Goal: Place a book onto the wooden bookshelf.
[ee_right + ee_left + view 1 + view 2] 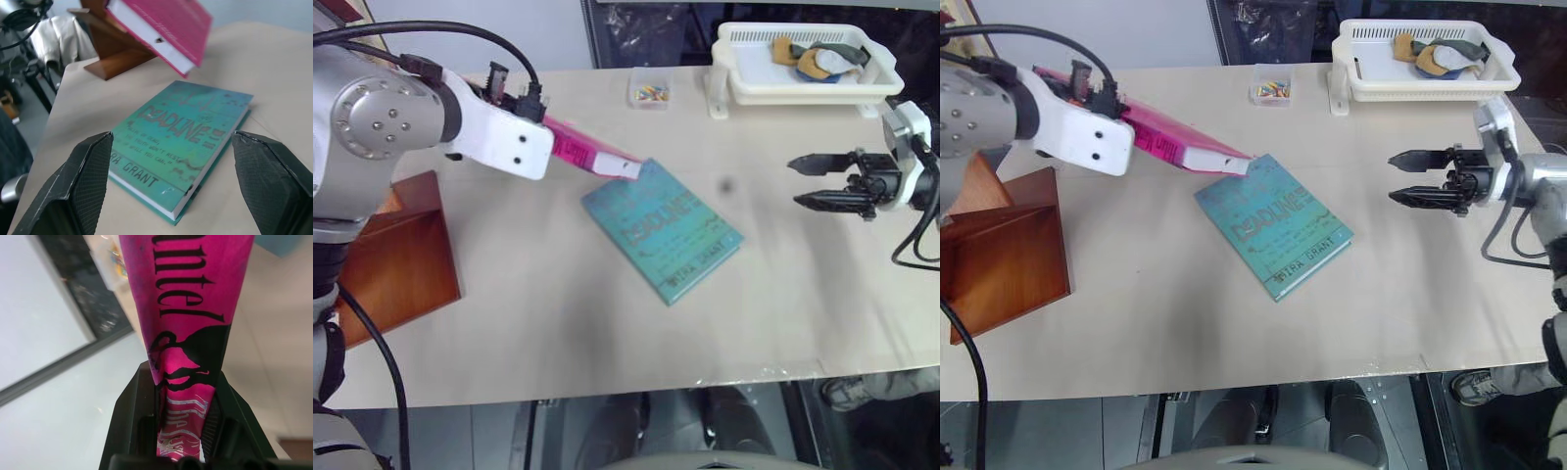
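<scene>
Pink book's up in the air, shelf is next

Left claw point(1141, 132) is clamped on the book point(1185, 147), held above the tabletop point(1234, 323), right of the bookshelf point(1004, 255). Next move, I'd guess: swing left and lower it in. Right claw point(822, 183) spread wide, holding nothing. Left wrist view shows the cover lettering pinched between the fingers point(134, 416).

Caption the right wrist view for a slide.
Open right gripper faces the teal book; the pink book hangs above it.
</scene>
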Controlling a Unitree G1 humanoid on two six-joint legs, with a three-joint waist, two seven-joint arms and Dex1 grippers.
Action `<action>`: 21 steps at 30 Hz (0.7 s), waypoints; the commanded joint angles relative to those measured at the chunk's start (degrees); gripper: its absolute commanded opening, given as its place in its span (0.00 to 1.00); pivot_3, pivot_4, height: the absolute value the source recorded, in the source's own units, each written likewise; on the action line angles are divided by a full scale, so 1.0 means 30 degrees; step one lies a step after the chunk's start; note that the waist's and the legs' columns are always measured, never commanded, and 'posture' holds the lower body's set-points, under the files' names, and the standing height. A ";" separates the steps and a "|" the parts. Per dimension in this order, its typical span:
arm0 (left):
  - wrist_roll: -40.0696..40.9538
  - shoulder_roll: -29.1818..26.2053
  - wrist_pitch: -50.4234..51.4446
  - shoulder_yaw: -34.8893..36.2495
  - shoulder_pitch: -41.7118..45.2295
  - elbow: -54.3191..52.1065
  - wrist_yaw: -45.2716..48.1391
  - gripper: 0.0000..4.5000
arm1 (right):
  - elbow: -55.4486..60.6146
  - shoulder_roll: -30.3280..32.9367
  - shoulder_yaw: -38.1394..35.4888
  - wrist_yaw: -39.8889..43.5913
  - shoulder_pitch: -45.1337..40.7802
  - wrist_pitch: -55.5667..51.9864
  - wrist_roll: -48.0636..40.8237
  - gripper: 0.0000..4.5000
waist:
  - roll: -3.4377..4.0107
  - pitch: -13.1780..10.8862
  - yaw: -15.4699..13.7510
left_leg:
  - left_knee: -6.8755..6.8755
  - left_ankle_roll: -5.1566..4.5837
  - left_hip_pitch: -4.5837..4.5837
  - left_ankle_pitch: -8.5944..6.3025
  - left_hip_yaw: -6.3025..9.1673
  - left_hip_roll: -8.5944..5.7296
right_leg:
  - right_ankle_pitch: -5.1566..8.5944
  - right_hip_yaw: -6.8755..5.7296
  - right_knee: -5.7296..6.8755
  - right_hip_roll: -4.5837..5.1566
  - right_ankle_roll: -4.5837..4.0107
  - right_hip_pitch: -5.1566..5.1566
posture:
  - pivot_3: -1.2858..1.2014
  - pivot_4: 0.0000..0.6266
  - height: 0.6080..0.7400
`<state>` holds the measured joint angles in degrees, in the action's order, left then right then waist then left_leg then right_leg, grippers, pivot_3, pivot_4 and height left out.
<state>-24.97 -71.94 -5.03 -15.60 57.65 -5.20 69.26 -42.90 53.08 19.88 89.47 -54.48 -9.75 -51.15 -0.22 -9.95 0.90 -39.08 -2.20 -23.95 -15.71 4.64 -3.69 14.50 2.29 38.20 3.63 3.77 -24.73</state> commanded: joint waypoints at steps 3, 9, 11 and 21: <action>-0.0151 -0.0818 -0.0255 0.1404 0.1492 0.0010 0.1163 0.14 | -0.1544 -0.1245 -0.0685 0.1009 -0.1521 -0.0469 -0.0671 0.87 | 0.0001 -0.0003 0.0045 | -0.0014 0.0000 0.0000 0.0000 -0.0002 0.0000 | 0.0001 0.0005 0.0013 0.0000 0.0001 -0.0002 | 0.52 0.24 1.00; 0.0482 -0.1358 0.0530 0.1813 0.3588 -0.0813 0.4140 0.14 | -0.3109 -0.2815 -0.2050 0.1009 -0.2586 -0.2093 -0.1648 0.87 | -0.0012 -0.0016 0.0081 | -0.0054 0.0001 0.0003 0.0001 -0.0001 0.0001 | 0.0001 0.0005 0.0078 -0.0013 0.0001 -0.0006 | 0.52 0.24 1.00; 0.1026 -0.1508 0.1130 0.1976 0.3890 -0.1255 0.5177 0.14 | -0.3422 -0.3070 -0.2155 0.1009 -0.2850 -0.2312 -0.1582 0.87 | -0.0011 -0.0016 0.0084 | -0.0055 0.0001 0.0003 0.0001 -0.0002 -0.0003 | 0.0002 0.0005 0.0084 -0.0010 0.0001 -0.0007 | 0.52 0.24 1.00; 0.2292 -0.1949 0.5979 0.4055 0.0816 -0.5732 0.6698 0.14 | -0.4683 -0.3728 -0.1712 0.1009 -0.3826 -0.1766 -0.0302 0.87 | -0.0005 -0.0021 0.0629 | -0.0085 0.0000 0.0035 0.0002 -0.0033 0.0001 | 0.0005 0.0022 0.0173 -0.0014 0.0005 -0.0015 | 0.52 0.24 1.00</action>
<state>-19.03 -76.91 9.39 -6.88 61.18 -19.01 89.58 -57.36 41.51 15.25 89.43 -64.12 -15.60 -52.05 -0.23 -10.02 2.79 -39.32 -2.20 -23.81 -15.71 4.49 -3.69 14.52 2.38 38.80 3.59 3.78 -24.81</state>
